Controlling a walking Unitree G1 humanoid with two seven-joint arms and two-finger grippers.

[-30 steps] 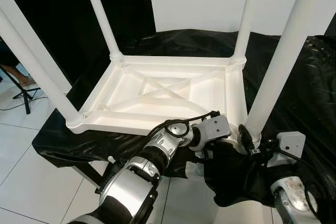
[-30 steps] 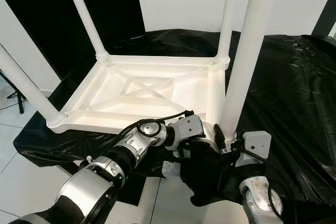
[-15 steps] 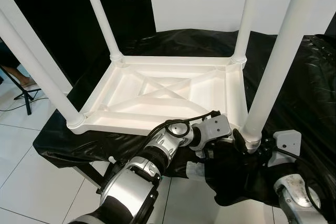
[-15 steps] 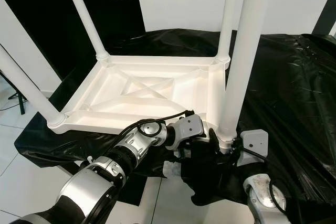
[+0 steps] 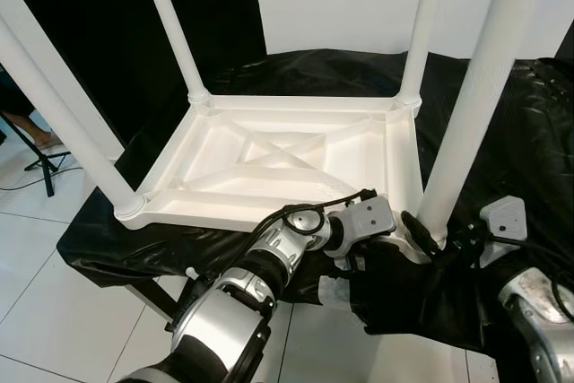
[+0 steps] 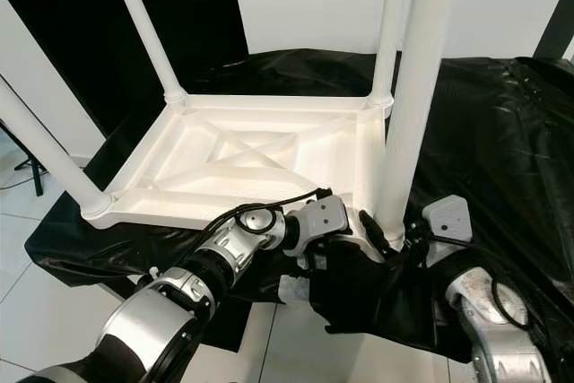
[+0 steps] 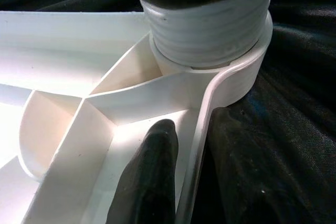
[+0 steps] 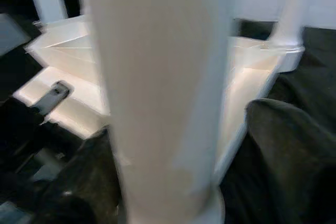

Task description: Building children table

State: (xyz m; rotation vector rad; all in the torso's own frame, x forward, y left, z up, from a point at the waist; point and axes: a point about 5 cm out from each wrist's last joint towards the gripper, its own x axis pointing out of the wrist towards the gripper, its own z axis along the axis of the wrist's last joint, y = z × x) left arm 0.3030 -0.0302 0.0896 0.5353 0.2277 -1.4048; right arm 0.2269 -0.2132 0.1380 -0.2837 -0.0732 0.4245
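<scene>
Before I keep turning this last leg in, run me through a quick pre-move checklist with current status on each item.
1. Left gripper on the tabletop rim at the near right corner: ok, one finger on each side of the rim wall, closed on it.
2. Near right leg in its corner socket: ok, its threaded end sits in the ring.
3. Leg fully screwed down: not ok, several threads show above the ring.
4. Right gripper on that leg: not ok, a finger on either side of the shaft near its base but open, not gripping it.
5. Leg upright: ok.
6. Other three legs: ok, each stands in its corner.
</scene>
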